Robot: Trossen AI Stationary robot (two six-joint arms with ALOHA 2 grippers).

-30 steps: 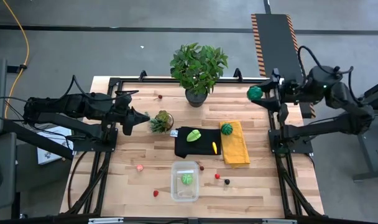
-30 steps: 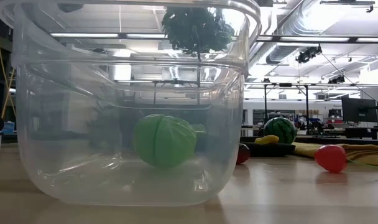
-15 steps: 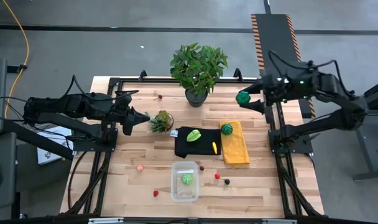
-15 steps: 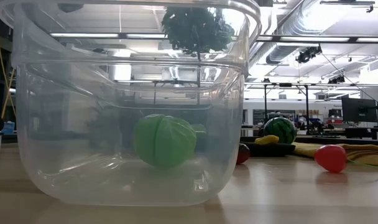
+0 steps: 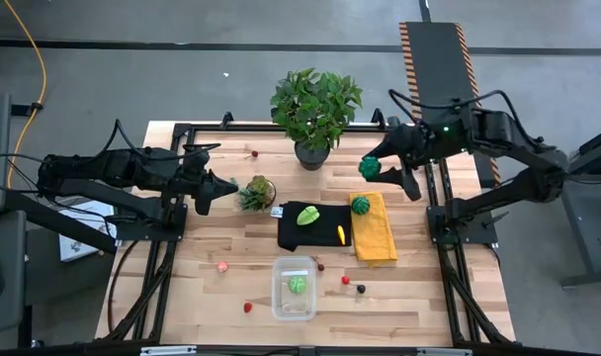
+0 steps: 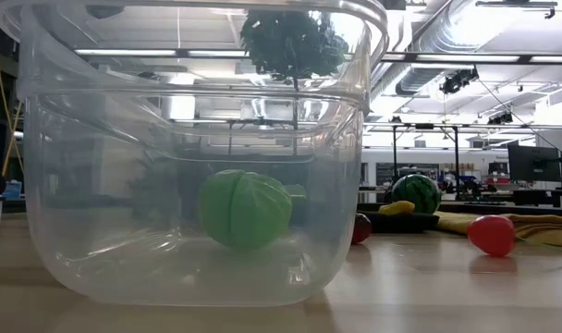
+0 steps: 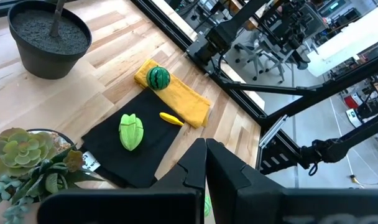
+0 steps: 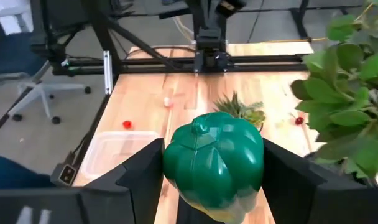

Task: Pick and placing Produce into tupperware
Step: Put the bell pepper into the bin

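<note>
Tupperware is my landmark: it sits near the front edge of the table, and I see one lime-green fruit lying inside it. My right gripper is up in the air well behind and to the right of the tupperware, its fingers pinching a dark green pepper, which fills the right wrist view. Behind the tupperware lies a black cloth carrying a lime-green piece and a small yellow piece. A yellow cloth touches it on the right with a toy watermelon on top. Small red and dark pieces sit just right of the tupperware; a pink one and a red one lie to its left. My left gripper waits far behind-left of it beside the succulent, fingers pressed together and empty.
</note>
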